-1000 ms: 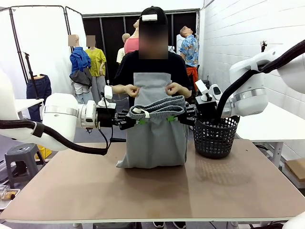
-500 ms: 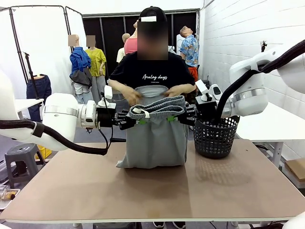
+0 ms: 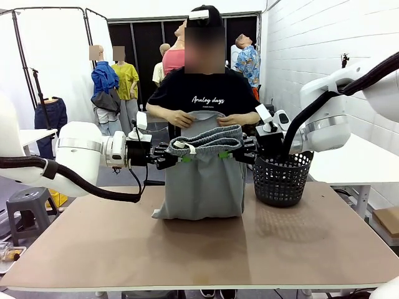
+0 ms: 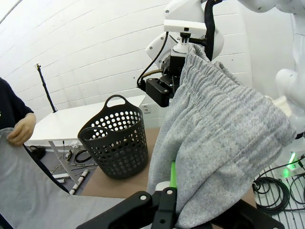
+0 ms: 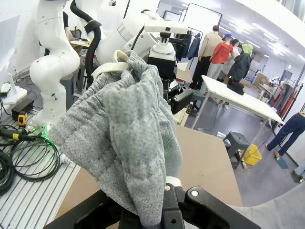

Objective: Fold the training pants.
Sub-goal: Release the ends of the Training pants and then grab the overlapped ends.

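The person's hands [image 3: 180,118] are holding up the leg end of the training pants [image 3: 202,184]. My left hand [image 3: 182,157] and right hand [image 3: 224,154] stay clamped on the waistband above the counter's [image 3: 199,249] far edge. One fold seems close.

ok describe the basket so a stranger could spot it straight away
Start at the brown table and look to its far edge on the robot's right. There, just beside the held-up grey training pants, stands the basket: black, round, its walls pierced all over with holes.
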Tool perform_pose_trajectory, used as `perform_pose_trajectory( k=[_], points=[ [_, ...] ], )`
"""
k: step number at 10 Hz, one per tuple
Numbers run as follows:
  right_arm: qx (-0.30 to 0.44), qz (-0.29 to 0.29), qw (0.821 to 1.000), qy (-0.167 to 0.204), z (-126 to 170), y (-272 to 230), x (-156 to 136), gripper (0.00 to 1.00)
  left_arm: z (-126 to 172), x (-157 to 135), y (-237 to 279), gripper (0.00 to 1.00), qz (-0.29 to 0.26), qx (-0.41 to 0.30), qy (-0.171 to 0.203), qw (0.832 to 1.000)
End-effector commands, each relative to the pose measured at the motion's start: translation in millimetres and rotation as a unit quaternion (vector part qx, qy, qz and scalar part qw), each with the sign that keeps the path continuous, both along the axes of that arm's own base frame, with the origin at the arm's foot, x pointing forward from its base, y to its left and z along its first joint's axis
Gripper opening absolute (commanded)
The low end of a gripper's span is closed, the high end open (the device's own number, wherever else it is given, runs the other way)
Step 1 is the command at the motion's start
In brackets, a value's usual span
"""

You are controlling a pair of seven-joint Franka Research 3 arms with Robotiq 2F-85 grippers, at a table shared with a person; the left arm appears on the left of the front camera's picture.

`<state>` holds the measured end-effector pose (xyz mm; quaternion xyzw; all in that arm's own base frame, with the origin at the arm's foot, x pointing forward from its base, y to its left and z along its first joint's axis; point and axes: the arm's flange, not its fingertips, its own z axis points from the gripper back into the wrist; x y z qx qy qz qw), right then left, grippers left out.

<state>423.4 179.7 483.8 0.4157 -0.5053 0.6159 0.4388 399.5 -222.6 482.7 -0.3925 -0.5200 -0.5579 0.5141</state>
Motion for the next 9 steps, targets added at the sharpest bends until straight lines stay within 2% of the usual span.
perform_pose_trajectory(
  k=[1, 9],
  points=[
    [0.002, 0.002, 1.000, -0.003, 0.9, 0.6, -2.3, 0.00, 2.8, -1.1, 0.0, 0.00, -0.001, -0.002, -0.002, 1.000],
    [0.002, 0.002, 1.000, -0.003, 0.9, 0.6, -2.3, 0.00, 2.8, -1.1, 0.0, 0.00, -0.001, -0.002, -0.002, 1.000]
  ],
)
